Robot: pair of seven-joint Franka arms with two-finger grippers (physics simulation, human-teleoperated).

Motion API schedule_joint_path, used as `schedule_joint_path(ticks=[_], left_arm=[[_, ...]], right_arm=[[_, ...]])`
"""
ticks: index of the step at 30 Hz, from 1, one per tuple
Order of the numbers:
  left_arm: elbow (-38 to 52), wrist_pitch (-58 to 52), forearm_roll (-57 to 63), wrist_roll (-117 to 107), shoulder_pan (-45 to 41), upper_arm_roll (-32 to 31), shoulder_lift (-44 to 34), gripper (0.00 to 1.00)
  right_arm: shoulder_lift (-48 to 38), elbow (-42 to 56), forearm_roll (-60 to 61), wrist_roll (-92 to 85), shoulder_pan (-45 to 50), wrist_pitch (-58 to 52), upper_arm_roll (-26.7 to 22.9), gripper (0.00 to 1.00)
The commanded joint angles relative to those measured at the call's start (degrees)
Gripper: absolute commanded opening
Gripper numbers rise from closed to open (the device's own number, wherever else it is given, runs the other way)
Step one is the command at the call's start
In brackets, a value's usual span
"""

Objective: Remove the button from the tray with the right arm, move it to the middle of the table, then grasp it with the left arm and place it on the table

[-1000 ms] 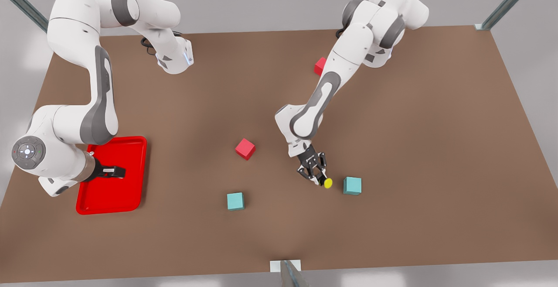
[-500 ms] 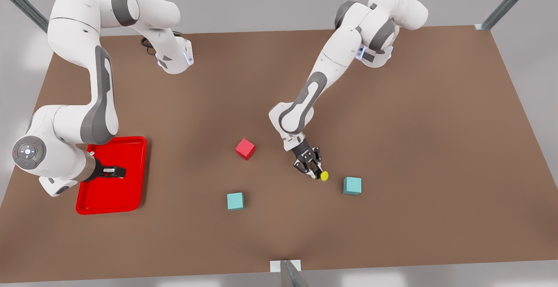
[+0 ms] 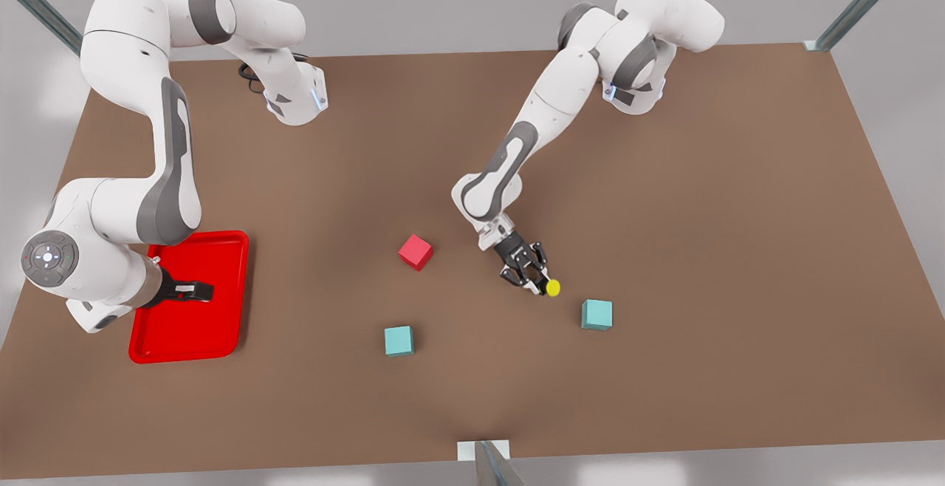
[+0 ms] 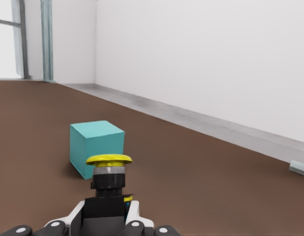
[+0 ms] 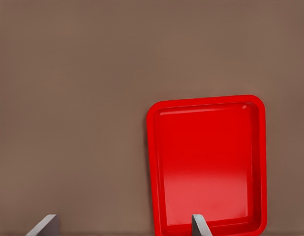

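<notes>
A brown counter [image 3: 701,198] is seen from above, with two white arms reaching over it. The left end effector [image 3: 533,280], at the middle of the counter, is closed on the button [image 3: 552,288], a tiny dark boxy body with a round yellow cap. In the left wrist view the button [image 4: 108,179] is held by its body, with the cap standing free above the fingers [image 4: 134,210]. A teal cube [image 3: 596,314] sits near it.

The button is judged light, rigid and smooth, so it is best gripped on the flat sides of the body and not on the cap.

The right end effector [image 3: 193,292] waits above the red tray [image 3: 221,250]; its fingers [image 5: 200,225] are spread apart and nothing is held.
</notes>
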Motion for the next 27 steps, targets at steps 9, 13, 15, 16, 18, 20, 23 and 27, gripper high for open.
schedule_joint_path(ticks=[9,13,15,16,18,20,23,27], left_arm=[[0.3,-3.5,0.4,-1.3,-1.5,-0.1,1.9,0.37],[0.4,-3.4,-0.2,-1.3,-1.8,-0.2,2.2,0.37],[0.4,-3.4,-0.3,-1.3,-2.0,-0.2,2.2,0.37],[0.5,-3.4,-0.7,-1.3,-2.2,-0.2,2.2,0.37],[0.6,-3.4,-1.2,-1.3,-2.8,-0.2,2.2,0.37],[0.8,-3.4,-1.8,-1.3,-3.1,-0.4,2.2,0.38],[0.8,-3.3,-2.0,-1.4,-3.2,-0.5,2.3,0.39],[0.8,-3.3,-2.6,-1.5,-3.7,-0.5,2.3,0.44]], right_arm=[[-0.3,-0.1,0.0,0.0,0.2,-0.2,0.0,1.0],[-0.1,-0.1,0.0,-0.1,0.0,0.0,0.0,1.0],[-0.1,-0.1,0.0,-0.1,0.0,0.0,-0.1,1.0],[0.0,-0.1,0.0,-0.1,0.0,0.0,0.0,1.0],[0.0,-0.1,0.0,-0.1,-0.1,0.0,0.0,1.0],[0.0,-0.1,0.0,-0.3,-0.1,0.0,0.0,1.0],[0.0,-0.1,0.0,-0.2,0.0,0.0,0.0,1.0],[-0.1,-0.1,0.0,-0.1,0.2,-0.3,0.0,1.0]])
